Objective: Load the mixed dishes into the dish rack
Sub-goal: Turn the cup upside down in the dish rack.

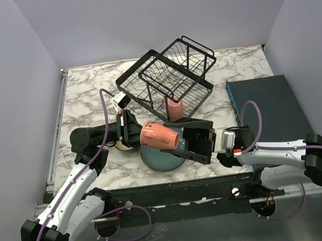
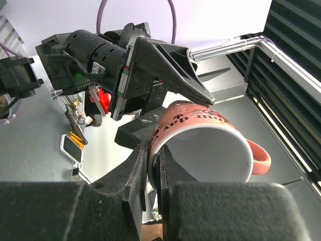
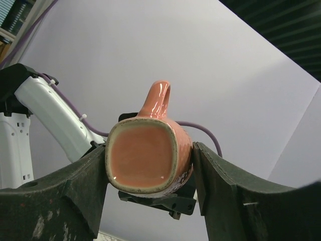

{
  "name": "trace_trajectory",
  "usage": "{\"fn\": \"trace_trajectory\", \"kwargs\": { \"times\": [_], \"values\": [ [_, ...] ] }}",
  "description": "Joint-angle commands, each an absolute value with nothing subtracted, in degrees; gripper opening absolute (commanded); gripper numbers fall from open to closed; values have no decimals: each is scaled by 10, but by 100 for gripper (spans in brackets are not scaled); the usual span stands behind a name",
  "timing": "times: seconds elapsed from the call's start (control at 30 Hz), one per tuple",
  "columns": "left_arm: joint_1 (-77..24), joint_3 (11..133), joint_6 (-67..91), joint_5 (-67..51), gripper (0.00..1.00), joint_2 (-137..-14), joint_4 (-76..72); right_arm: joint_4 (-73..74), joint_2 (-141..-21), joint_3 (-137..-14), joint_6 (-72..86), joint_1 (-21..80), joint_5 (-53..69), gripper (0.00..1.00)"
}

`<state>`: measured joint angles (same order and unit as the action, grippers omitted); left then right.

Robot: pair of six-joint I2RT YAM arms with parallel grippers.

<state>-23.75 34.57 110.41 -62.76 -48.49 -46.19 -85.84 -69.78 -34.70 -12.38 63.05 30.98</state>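
From above, we see a pink mug (image 1: pixel 158 135) held sideways over a plate (image 1: pixel 157 161), short of the rack (image 1: pixel 167 76). Left wrist: left claw (image 2: pixel 154 161) clamped on its rim. Right wrist: right claw (image 3: pixel 149 168) straddles its base, grip unclear; it looks glazed, slippery and breakable, so we'd hold the body.

Lab test booth (plain walls (image 1: pixel 155 16), marble tabletop (image 1: pixel 82 94))

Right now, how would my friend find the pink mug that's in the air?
Find the black wire dish rack at the back of the table. In front, over the blue plate, a pink mug lies sideways, held by the left gripper. The other pink mug stands in the rack.
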Motion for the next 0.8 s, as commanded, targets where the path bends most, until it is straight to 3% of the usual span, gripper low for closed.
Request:
{"fn": "trace_trajectory", "kwargs": {
  "times": [0.0, 0.13, 0.4, 0.63, 0.77],
  "values": [
    [-241, 347, 1110, -610, 0, -474, -487, -1019, -707, -365, -118, 633, 334, 62],
    [-242, 341, 1110, -609, 0, -473, -487, -1019, -710, -366, -115, 633, 341, 47],
    [-242, 337, 1107, -609, 0, -475, -488, -1019, -708, -366, -115, 634, 350, 3],
    [-242, 325, 1104, -607, 7, -478, -488, -1019, -697, -353, -122, 633, 340, 0],
    [-242, 320, 1101, -605, 20, -478, -488, -1019, -685, -341, -129, 633, 330, 0]
  ]
}}
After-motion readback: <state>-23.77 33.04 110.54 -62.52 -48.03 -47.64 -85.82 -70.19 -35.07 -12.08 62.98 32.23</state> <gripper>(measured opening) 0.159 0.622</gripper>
